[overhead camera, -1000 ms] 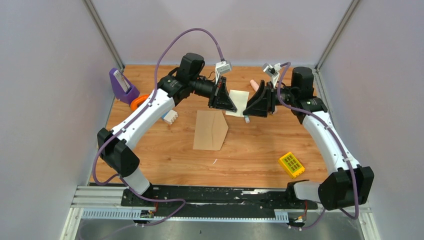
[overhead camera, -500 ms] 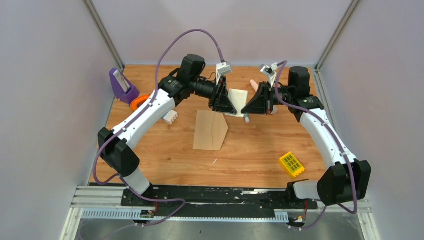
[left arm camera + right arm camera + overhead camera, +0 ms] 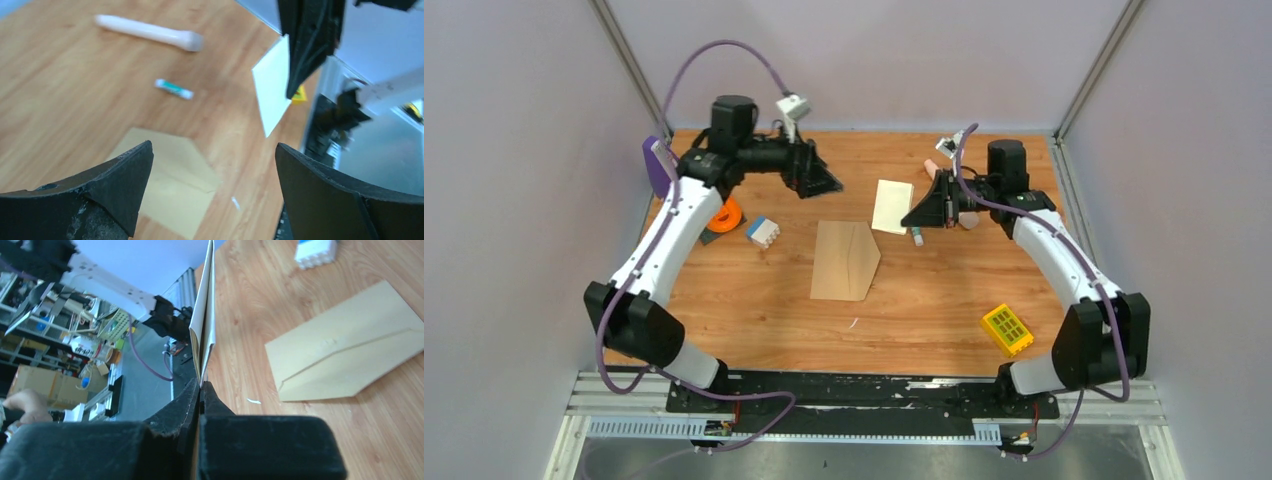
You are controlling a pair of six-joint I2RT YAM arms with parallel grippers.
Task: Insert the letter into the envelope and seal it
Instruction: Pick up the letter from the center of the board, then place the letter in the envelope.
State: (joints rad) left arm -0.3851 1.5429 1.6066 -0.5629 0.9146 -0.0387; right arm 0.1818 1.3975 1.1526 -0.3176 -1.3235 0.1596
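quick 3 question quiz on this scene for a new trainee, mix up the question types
1. Fill in: the envelope lies flat on the ___, touched by neither gripper.
2. True or false: the left gripper is open and empty.
3. The letter is: A inside the envelope, B in the left gripper, C pinched on edge by the right gripper.
Key: 1 table; 2 true; 3 C.

A yellow block [image 3: 1007, 330] lay on the wooden table's [image 3: 754, 320] right front. A blue-and-white block [image 3: 762, 232] sat near an orange ring [image 3: 725, 215], possibly tape, by a purple stand [image 3: 656, 165]. A small green-banded tube [image 3: 173, 89] lay near a pale stick [image 3: 149, 32].
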